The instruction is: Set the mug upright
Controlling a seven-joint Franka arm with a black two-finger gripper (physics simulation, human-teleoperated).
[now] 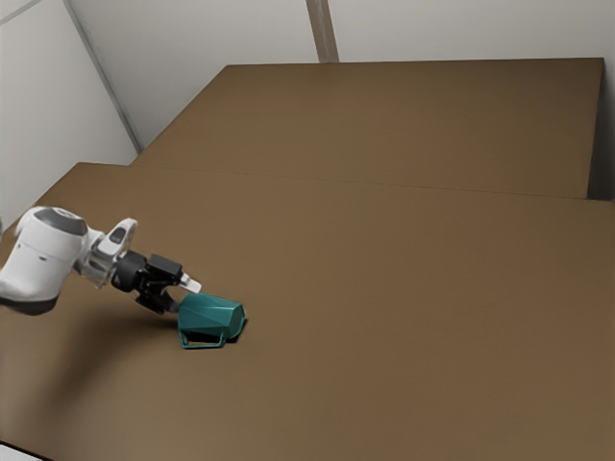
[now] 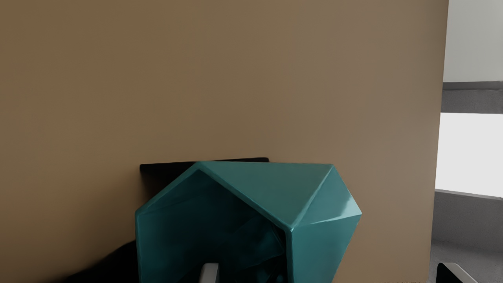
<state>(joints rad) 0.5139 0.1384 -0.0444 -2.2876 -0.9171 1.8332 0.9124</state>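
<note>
Nearest me, low at the exterior view's left, the dark edge of the broad, matte brown table (image 1: 384, 336) cuts across a corner. Farther in, a soft dark shadow (image 1: 91, 360) spreads over the brown surface, below the arm.

Then the mug: teal, glossy, faceted, with an angular loop handle (image 1: 203, 347). The teal faceted mug (image 1: 213, 315) lies on its side on the table, toward the exterior view's left. Its handle is on the side nearer me; its base points to the exterior view's right, its mouth to the arm.

At that mouth, the black two-finger gripper (image 1: 183, 296). Open, the two fingers well apart. Wrist view: one pale fingertip (image 2: 210, 273) shows against the dark hollow of the mug's mouth, the other (image 2: 454, 273) outside, well apart from the teal wall, so part of the mug lies between them. Not gripped. Whether the first finger touches the mug, I cannot tell.

Behind the gripper, the white and grey jointed arm (image 1: 43, 257) comes in from the exterior view's left, its black hand tilted down toward the mug.

Beyond, more brown tabletop, crossed by a thin seam (image 1: 370, 182). Farthest off, pale grey walls (image 1: 221, 29), one bearing a narrow brownish upright strip (image 1: 323, 31). Past the table edge in the wrist view, a bright white panel (image 2: 469, 153) between grey bands.
</note>
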